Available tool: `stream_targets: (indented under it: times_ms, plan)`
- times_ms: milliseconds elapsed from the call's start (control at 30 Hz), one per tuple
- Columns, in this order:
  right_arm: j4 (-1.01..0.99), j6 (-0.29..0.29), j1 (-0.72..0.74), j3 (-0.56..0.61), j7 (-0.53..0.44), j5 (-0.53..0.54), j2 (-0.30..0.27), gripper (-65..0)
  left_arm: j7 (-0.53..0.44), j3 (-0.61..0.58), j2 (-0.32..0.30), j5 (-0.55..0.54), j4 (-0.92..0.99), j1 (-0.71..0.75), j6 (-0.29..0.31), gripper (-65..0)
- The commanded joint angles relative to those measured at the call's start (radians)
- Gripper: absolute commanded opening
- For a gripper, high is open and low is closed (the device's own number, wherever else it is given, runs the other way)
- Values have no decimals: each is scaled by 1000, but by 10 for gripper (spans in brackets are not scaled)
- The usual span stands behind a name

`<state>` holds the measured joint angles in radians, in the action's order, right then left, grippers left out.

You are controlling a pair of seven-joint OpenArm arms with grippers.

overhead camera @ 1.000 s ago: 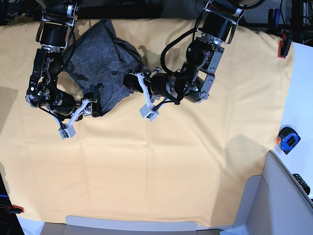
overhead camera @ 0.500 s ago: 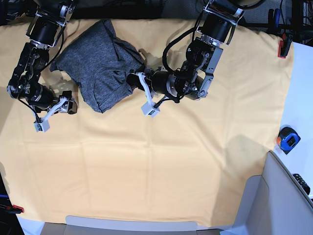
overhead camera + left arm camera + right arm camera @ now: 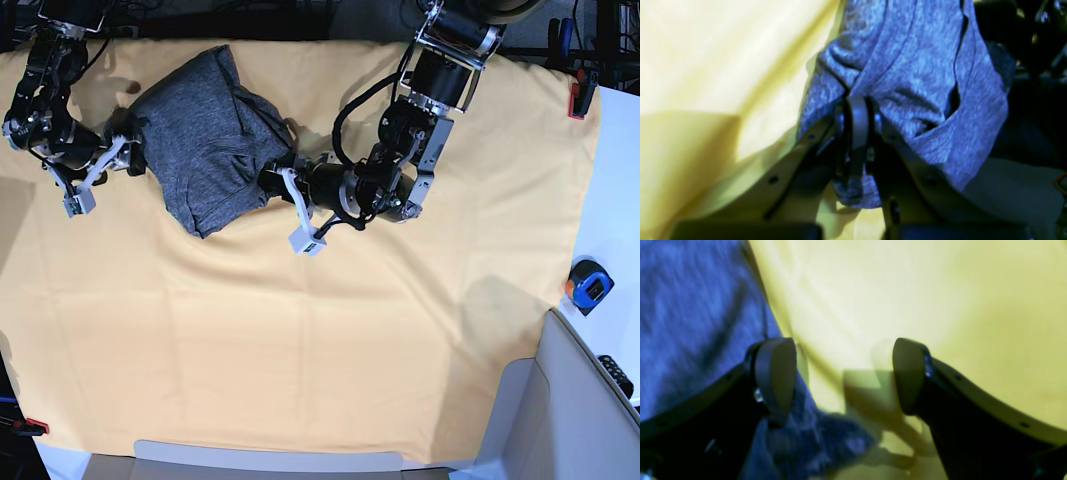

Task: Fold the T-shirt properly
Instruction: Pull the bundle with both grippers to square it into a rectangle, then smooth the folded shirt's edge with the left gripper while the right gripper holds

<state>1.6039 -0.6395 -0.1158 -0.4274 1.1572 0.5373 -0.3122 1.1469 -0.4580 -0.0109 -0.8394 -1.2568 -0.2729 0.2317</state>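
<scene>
My left gripper (image 3: 855, 110) is clamped on a fold of the T-shirt (image 3: 205, 140), which lies bunched at the far left of the yellow cloth (image 3: 330, 340). My right gripper (image 3: 843, 373) stands wide, seemingly empty, at the shirt's edge.

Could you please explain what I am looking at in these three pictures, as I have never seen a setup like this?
This is a robot with two arms. The base view looks down on a table under a yellow-orange cloth; the other two come from cameras on each wrist. On the cloth lies a bunched dark grey T-shirt. The left gripper, on the overhead picture's right side, has its fingers pinched shut on a fold of the shirt. The right gripper is open beside the shirt's edge, holding nothing. A tape measure sits off the cloth at the right edge.
</scene>
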Motion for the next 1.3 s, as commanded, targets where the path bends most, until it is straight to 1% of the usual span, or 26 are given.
stream_targets:
  times_ms: [0, 167, 333, 500, 567, 633, 733, 833, 1000, 1167, 1267]
  plan:
    - [17, 8, -22, -4, 42, -29, -20, -219, -21, 3, 1, 35, 15, -36, -13, -647]
    - [80, 8, -94, -4, 42, -30, -41, -219, -60, 1, 1, 35, 56, -72, -12, -647]
    - [115, 8, -126, -4, 42, -27, -29, -219, -58, 0, 10, 35, 76, -113, -12, -647]
    - [115, 8, -127, 0, 42, -26, 20, -219, -66, -2, 33, 35, 154, -153, -10, -647]
    - [115, 8, -127, 0, 43, -26, 49, -219, -66, -2, 41, 35, 168, -167, -10, -647]
    - [115, 8, -127, 2, 45, -26, 72, -219, -66, -29, 41, 35, 174, -184, -10, -647]
    - [138, 8, -123, 2, 100, -26, 107, -219, -66, -83, 42, 35, 174, -210, -10, -647]
    - [204, 8, -124, 2, 142, -26, 143, -219, -66, -107, 44, 35, 174, -226, -12, -647]
    - [287, 8, -127, 2, 183, -29, 172, -219, -89, -121, 44, 35, 176, -248, -13, -646]
    - [295, 8, -140, 2, 186, -29, 176, -219, -95, -153, 44, 36, 196, -265, -13, -646]
    - [295, 8, -149, 2, 186, -27, 201, -219, -101, -153, 44, 36, 196, -279, -13, -646]
